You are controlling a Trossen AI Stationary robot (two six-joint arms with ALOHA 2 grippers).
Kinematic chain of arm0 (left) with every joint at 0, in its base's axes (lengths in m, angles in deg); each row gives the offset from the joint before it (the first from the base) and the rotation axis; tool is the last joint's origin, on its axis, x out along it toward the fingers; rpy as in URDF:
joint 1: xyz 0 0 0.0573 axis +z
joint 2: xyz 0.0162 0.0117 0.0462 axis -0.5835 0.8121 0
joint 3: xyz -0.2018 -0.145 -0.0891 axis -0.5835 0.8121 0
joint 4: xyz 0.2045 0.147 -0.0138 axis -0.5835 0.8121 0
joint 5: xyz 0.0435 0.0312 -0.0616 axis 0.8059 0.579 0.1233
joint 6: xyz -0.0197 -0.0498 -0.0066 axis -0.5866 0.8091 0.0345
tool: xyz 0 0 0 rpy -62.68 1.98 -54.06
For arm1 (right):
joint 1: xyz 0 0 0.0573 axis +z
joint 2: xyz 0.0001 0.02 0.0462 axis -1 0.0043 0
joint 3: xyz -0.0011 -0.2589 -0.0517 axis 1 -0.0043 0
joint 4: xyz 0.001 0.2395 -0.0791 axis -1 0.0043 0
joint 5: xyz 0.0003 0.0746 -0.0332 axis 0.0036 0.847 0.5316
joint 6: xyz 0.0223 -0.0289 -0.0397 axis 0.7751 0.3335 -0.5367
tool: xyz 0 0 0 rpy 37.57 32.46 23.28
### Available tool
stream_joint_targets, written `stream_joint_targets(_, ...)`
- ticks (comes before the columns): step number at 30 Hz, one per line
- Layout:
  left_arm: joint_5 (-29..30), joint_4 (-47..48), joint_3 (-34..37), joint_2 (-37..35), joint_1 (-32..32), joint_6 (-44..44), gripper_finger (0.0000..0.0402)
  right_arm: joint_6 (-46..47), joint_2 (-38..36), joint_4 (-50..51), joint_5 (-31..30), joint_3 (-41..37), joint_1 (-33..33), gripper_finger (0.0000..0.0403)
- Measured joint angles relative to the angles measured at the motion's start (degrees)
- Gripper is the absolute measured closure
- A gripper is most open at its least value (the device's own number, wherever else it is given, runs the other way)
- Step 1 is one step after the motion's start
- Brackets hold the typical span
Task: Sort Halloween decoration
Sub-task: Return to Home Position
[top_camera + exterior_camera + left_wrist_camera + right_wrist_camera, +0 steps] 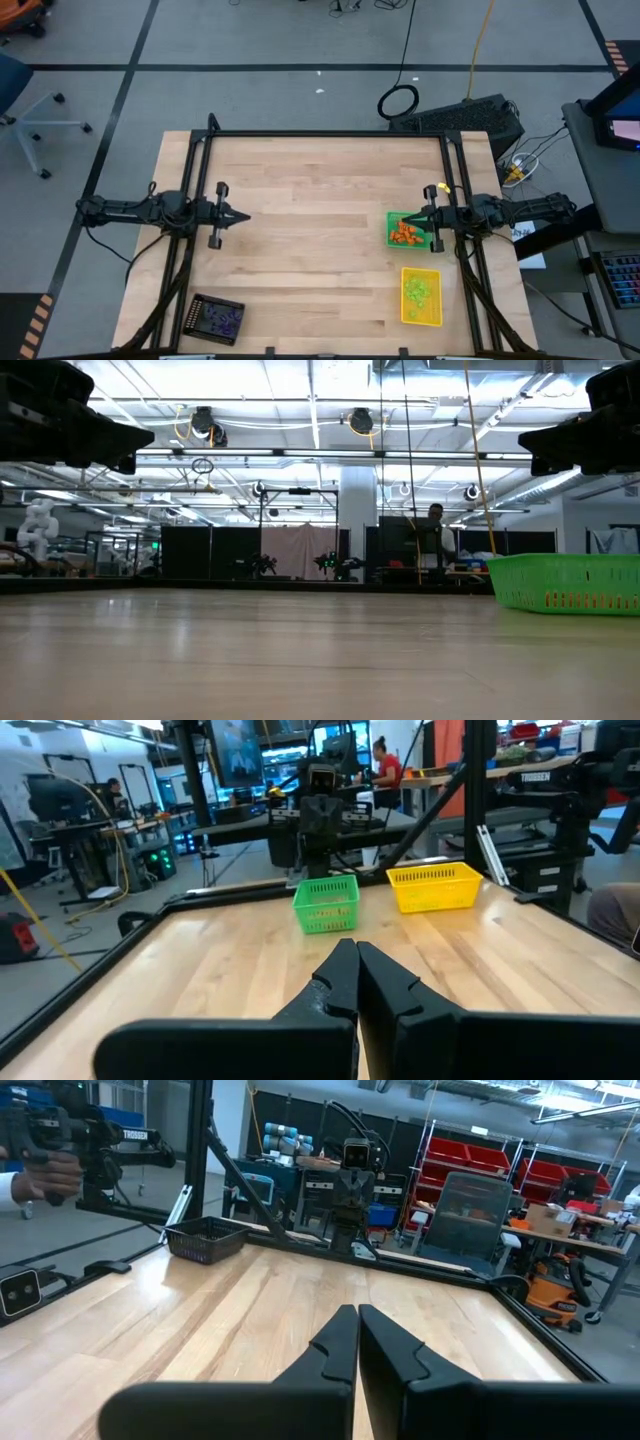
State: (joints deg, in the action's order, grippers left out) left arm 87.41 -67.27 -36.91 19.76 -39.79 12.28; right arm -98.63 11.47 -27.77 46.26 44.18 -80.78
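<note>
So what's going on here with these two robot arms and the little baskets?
The arms are sorting tiny Halloween trinkets by colour. The orange trinkets lie in the green tray, lime green trinkets in the yellow tray, purple trinkets in the black tray. Neither arm holds anything: the left gripper hangs shut over bare table on its side, and the right gripper, also shut, hangs at the green tray's edge.

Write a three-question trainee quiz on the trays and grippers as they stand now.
1. True or false: the left gripper and the right gripper are both shut.
2. Which trinkets lie in the yellow tray? A orange, B lime green, C purple.
3. Fill in: the right gripper hangs above the ___ tray.
Key: 1 true. 2 B, the lime green trinkets. 3 green: it is the green tray.
</note>
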Motion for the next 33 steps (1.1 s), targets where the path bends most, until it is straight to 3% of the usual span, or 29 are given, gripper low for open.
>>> stream_joint_targets(33,-0.4,0.4,0.0,2.4,0.0,0.1,0.0402,0.0,0.0,0.0,0.0,0.0,0.0,0.0403)
